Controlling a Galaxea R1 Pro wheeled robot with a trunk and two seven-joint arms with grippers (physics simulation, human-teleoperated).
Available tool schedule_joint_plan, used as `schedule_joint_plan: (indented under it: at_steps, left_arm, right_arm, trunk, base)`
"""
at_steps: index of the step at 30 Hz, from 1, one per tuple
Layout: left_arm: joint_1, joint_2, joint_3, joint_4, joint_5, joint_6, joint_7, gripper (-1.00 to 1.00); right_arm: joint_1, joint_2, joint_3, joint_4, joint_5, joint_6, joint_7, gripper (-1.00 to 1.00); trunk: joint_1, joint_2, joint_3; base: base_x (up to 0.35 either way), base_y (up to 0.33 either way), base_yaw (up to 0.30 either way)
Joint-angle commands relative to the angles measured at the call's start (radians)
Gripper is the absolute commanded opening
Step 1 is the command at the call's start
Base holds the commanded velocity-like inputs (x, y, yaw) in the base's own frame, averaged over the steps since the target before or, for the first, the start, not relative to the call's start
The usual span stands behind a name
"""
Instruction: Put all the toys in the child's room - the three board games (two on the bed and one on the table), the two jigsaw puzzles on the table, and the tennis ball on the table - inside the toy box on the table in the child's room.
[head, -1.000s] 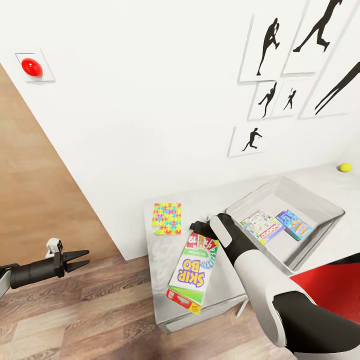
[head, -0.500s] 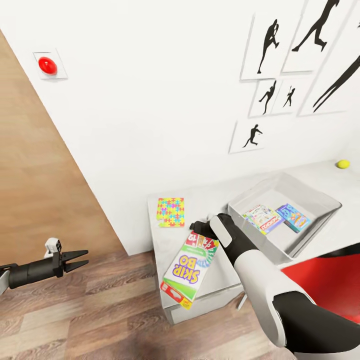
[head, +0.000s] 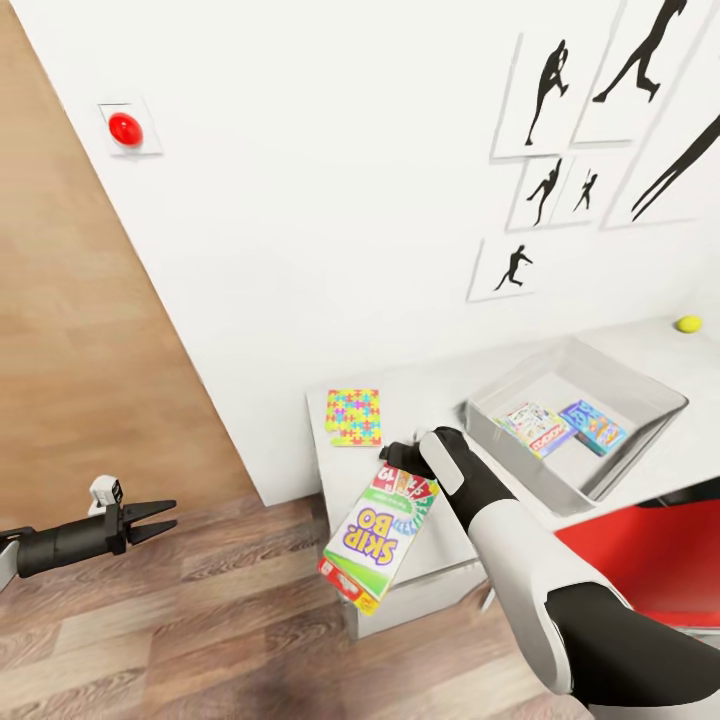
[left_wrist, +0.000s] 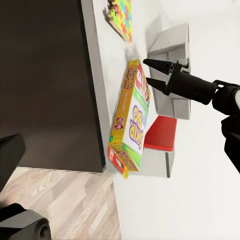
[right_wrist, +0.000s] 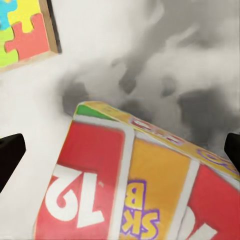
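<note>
- hanging past the table (head: 440, 385) end, the skip-bo box (head: 378, 535) had slid further off.
- right gripper (head: 408, 455) sat above it, fingers spread, gripping nothing.
- left gripper (head: 160, 520) hung open, empty.

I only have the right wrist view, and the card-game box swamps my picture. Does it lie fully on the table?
Observer: No. In the head view, the near end of the Skip-Bo box sticks out past the edge of the table.
Operator: Where is the toy box from there?
Observer: The toy box stands further along the table, to the robot's right. The Monopoly box and the blue game box lie inside it.
Operator: Is the left arm in the way?
Observer: No. The left gripper hangs open over the wood floor, well to the left of the table.
</note>
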Motion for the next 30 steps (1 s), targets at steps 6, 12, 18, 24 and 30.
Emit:
schedule_joint_plan:
  at_steps: [6,12,18,24,30]
  left_arm:
    - [-0.001,0.001,-0.005,0.001,0.006,0.009,-0.002,1.0]
    - [-0.001,0.001,-0.005,0.001,0.006,0.009,-0.002,1.0]
    - [-0.001,0.001,-0.005,0.001,0.006,0.008,-0.002,1.0]
    - [-0.001,0.001,-0.006,0.001,0.006,0.008,-0.002,1.0]
    - [-0.001,0.001,-0.005,0.002,0.006,0.008,-0.002,1.0]
  right_arm:
    - [-0.001,0.0,0.003,-0.001,-0.01,0.002,-0.009,1.0]
    - [0.0,0.0,0.003,-0.003,-0.01,0.002,-0.009,1.0]
    - [0.0,0.0,0.002,-0.009,-0.01,0.002,-0.008,1.0]
    - [0.001,0.0,0.001,-0.01,-0.011,0.002,-0.007,1.0]
    - [0.001,0.0,0.001,-0.01,-0.011,0.002,-0.007,1.0]
  trunk:
    - [0.0,-0.002,-0.002]
    - [0.0,-0.002,-0.002]
    - [0.0,-0.002,-0.001]
    - [0.0,-0.002,0.002]
    - [0.0,-0.002,0.002]
  base:
    - [-0.057,0.065,0.0]
    - [-0.08,0.006,0.0]
    - [-0.025,0.001,-0.017]
    - [-0.066,0.066,-0.026]
    - [-0.031,0.089,-0.003]
